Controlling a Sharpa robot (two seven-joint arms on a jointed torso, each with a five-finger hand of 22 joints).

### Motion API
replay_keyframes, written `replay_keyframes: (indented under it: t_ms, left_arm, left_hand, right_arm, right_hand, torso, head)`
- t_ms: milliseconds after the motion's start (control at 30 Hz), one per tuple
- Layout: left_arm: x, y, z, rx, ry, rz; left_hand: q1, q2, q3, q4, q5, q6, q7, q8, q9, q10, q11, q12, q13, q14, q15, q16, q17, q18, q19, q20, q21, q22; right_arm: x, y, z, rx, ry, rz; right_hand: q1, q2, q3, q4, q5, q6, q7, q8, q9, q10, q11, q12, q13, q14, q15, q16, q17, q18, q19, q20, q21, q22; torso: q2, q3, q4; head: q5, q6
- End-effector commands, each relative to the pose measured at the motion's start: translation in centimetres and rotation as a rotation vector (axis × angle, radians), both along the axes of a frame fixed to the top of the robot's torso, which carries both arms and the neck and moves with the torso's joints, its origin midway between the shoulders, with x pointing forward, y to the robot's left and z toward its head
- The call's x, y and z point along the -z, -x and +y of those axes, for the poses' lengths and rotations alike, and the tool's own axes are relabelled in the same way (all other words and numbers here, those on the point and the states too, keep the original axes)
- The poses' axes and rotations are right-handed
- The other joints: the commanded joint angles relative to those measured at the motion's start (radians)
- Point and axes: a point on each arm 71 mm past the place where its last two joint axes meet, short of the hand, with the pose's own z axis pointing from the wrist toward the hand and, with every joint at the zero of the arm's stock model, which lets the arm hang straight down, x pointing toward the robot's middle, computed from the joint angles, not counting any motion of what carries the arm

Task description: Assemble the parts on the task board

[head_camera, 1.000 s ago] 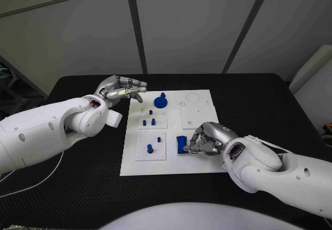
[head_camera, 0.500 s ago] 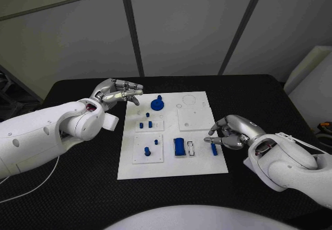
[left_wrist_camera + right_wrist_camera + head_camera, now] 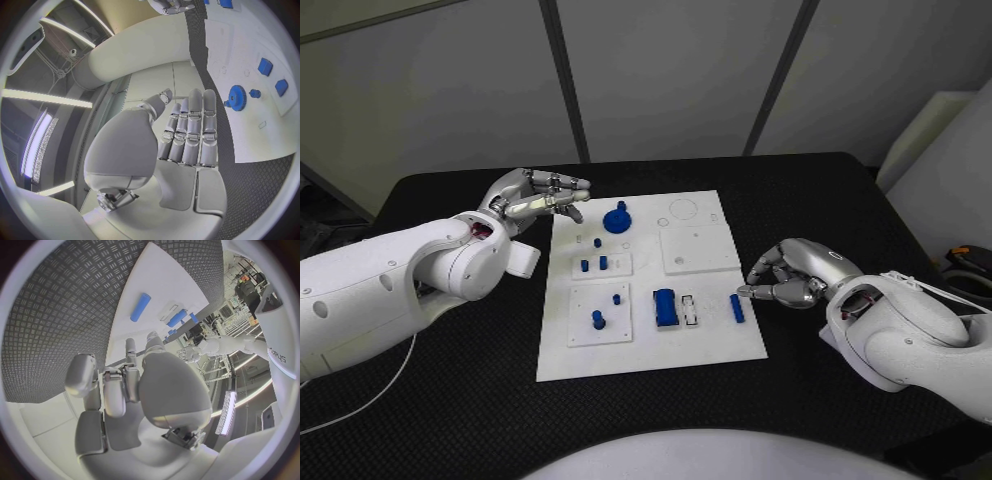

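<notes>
- Task board (image 3: 646,345): white, on the black table (image 3: 444,400).
- Blue bar (image 3: 737,307): flat, near the board's right edge.
- Right hand (image 3: 790,275): fingers curled, holding nothing, beside the bar.
- Left hand (image 3: 531,195): fingers together, holding nothing.

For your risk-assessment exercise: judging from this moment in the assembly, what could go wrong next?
1. The small blue bar lies loose near the white task board's right edge, beside the right hand; a careless approach might knock it off.
2. The left hand hovers close to the blue gear; it may bump it.

Centred on table (image 3: 459,400): board (image 3: 653,350), with gear (image 3: 616,217) at far end, bar (image 3: 737,307) lying near right edge
</notes>
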Motion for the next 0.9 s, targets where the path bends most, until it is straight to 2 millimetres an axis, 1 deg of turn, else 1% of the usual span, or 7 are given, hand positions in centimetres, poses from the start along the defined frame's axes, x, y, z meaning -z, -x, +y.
replay_keyframes:
  t_ms: [33, 167, 333, 400, 633, 900]
  left_arm:
    - [-0.2, 0.0, -0.1, -0.001, 0.015, -0.013]
    - [-0.1, 0.0, -0.1, -0.001, 0.017, -0.011]
    - [-0.1, 0.1, 0.0, -0.001, 0.018, -0.01]
    - [0.0, 0.1, 0.0, -0.001, 0.018, -0.009]
    - [0.0, 0.1, 0.0, 0.0, 0.018, -0.007]
    - [0.1, 0.1, 0.1, -0.001, 0.017, -0.005]
  left_hand:
    - [-0.001, 0.011, 0.002, -0.001, -0.004, 0.001, -0.008, 0.0, -0.001, 0.0, 0.0, 0.003, -0.001, 0.001, -0.003, -0.006, -0.001, 0.005, -0.003, 0.002, -0.007, -0.001]
    - [-0.001, 0.011, 0.002, -0.001, -0.004, 0.001, -0.008, 0.0, -0.001, 0.0, 0.0, 0.003, -0.001, 0.001, -0.003, -0.006, -0.001, 0.005, -0.003, 0.002, -0.007, -0.001]
    - [-0.001, 0.011, 0.002, -0.001, -0.004, 0.001, -0.008, 0.0, -0.001, 0.0, 0.0, 0.004, -0.001, 0.001, -0.003, -0.006, -0.001, 0.005, -0.003, 0.002, -0.007, -0.001]
    - [-0.001, 0.011, 0.002, -0.001, -0.004, 0.001, -0.008, 0.0, -0.001, 0.0, 0.0, 0.004, -0.001, 0.001, -0.003, -0.006, -0.001, 0.005, -0.003, 0.002, -0.007, -0.001]
    - [-0.002, 0.011, 0.002, -0.001, -0.004, 0.001, -0.008, 0.0, -0.001, 0.0, 0.0, 0.004, -0.001, 0.001, -0.003, -0.006, -0.001, 0.005, -0.003, 0.002, -0.007, -0.001]
    - [-0.002, 0.011, 0.002, -0.001, -0.004, 0.001, -0.008, 0.0, -0.001, 0.0, 0.0, 0.004, -0.001, 0.001, -0.003, -0.006, -0.001, 0.005, -0.003, 0.002, -0.007, -0.001]
  right_arm:
    - [0.5, -0.1, 0.2, -0.009, 0.062, 0.034]
    - [0.9, -0.3, 0.5, -0.013, 0.077, 0.055]
    - [1.3, -0.5, 0.9, -0.019, 0.092, 0.074]
    - [1.4, -0.6, 1.1, -0.022, 0.098, 0.081]
    - [1.8, -0.6, 1.5, -0.031, 0.12, 0.098]
    - [2.2, -0.5, 1.7, -0.041, 0.154, 0.117]
  right_hand:
    - [0.0, -0.012, -0.011, -0.001, 0.008, 0.01, -0.001, -0.005, -0.003, 0.025, -0.004, 0.004, 0.114, 0.105, -0.001, 0.004, 0.261, -0.008, 0.007, -0.002, 0.006, 0.001]
    - [-0.004, -0.014, -0.015, 0.001, 0.013, 0.015, -0.002, -0.007, -0.004, 0.025, -0.005, 0.005, 0.115, 0.105, -0.001, 0.004, 0.261, -0.008, 0.008, -0.002, 0.006, 0.003]
    - [-0.005, -0.012, -0.021, 0.0, 0.032, 0.03, -0.006, -0.007, -0.004, 0.025, -0.008, 0.005, 0.116, 0.105, -0.004, 0.004, 0.261, -0.008, 0.008, -0.004, 0.006, 0.003]
    - [-0.006, -0.012, -0.022, 0.0, 0.037, 0.033, -0.007, -0.007, -0.003, 0.025, -0.009, 0.004, 0.116, 0.105, -0.005, 0.004, 0.261, -0.008, 0.008, -0.005, 0.006, 0.003]
    - [-0.006, -0.012, -0.025, 0.0, 0.042, 0.039, -0.009, -0.007, -0.002, 0.025, -0.011, 0.004, 0.116, 0.105, -0.006, 0.004, 0.261, -0.008, 0.008, -0.006, 0.007, 0.004]
    - [-0.007, -0.012, -0.027, 0.0, 0.045, 0.046, -0.011, -0.005, -0.001, 0.025, -0.013, 0.003, 0.115, 0.105, -0.007, 0.004, 0.261, -0.008, 0.009, -0.007, 0.007, 0.005]
  torso:
    - [0.0, -0.0007, 0.0007]
    - [0.0, -0.0006, 0.0013]
    - [0.0, 0.0003, -0.0005]
    - [0.0, -0.0012, 0.0007]
    - [0.0, -0.0009, 0.0025]
    - [0.0, -0.0022, 0.0008]
  head:
    - [-0.002, -0.001]
    - [0.0, 0.001]
    - [-0.001, -0.002]
    - [-0.004, -0.002]
    - [-0.005, -0.006]
    - [-0.004, -0.009]
